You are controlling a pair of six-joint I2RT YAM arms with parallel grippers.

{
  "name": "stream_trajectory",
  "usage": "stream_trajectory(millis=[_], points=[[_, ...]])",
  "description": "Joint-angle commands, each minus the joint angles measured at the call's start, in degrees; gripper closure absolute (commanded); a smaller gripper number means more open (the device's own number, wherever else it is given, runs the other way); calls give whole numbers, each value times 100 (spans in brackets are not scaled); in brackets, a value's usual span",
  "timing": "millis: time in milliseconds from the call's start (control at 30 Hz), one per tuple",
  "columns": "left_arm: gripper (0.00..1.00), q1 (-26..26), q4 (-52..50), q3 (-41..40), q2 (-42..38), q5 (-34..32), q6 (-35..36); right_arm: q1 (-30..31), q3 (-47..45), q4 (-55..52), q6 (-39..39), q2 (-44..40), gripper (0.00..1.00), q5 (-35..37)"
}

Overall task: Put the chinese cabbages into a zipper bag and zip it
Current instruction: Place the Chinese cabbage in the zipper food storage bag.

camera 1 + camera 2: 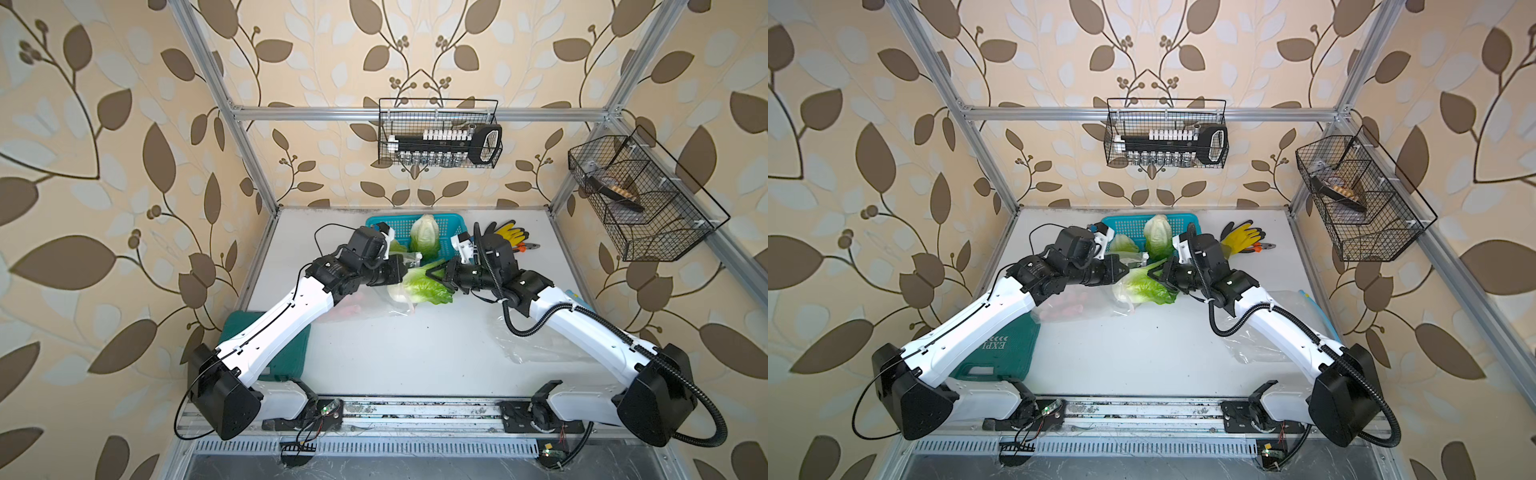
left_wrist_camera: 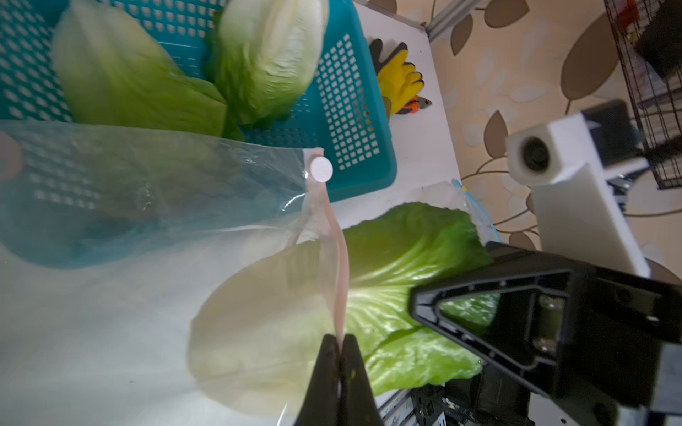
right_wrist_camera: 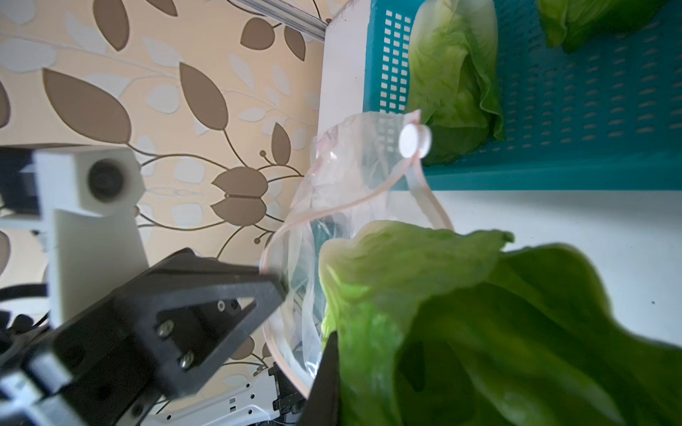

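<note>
Clear plastic hangs from the left end effector (image 2: 338,343). Its jaws are pressed together on the pink zip strip (image 2: 341,280) of the bag (image 2: 147,191), holding that edge up off the bench (image 1: 415,353). The bag's white slider (image 2: 321,169) sits at the end of the strip, in front of the wall of the teal basket (image 2: 354,121) as the left wrist view shows it.

The right end effector (image 1: 434,276) faces the left one across the mouth of the bag and is clamped on the green leafy end of a cabbage (image 1: 426,286). That cabbage lies roughly level between the two arms, with its whitish base toward the left end effector. In the left wrist view the base shows through the film, past the zip strip, while the leaves are outside.

A second cabbage (image 1: 424,237) lies in the basket at the back of the bench. A third cabbage (image 1: 397,248) lies beside it, partly hidden by the left arm in both top views.

Yellow gloves (image 1: 509,235) lie to the right of the basket. A green case (image 1: 286,345) sits under the left arm, and a spare bag (image 1: 536,345) lies flat under the right arm.
</note>
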Motion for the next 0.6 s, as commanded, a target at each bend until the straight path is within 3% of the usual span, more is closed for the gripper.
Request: stream_trajectory(millis=[0, 300, 567], points=[[100, -303, 116, 85, -43, 49, 97, 25, -219, 824, 904, -152, 100, 290], [100, -398, 598, -544, -744, 132, -218, 69, -702, 2482, 3008, 14, 100, 118], [100, -406, 1192, -633, -640, 293, -116, 454, -721, 2590, 3255, 483, 100, 157]])
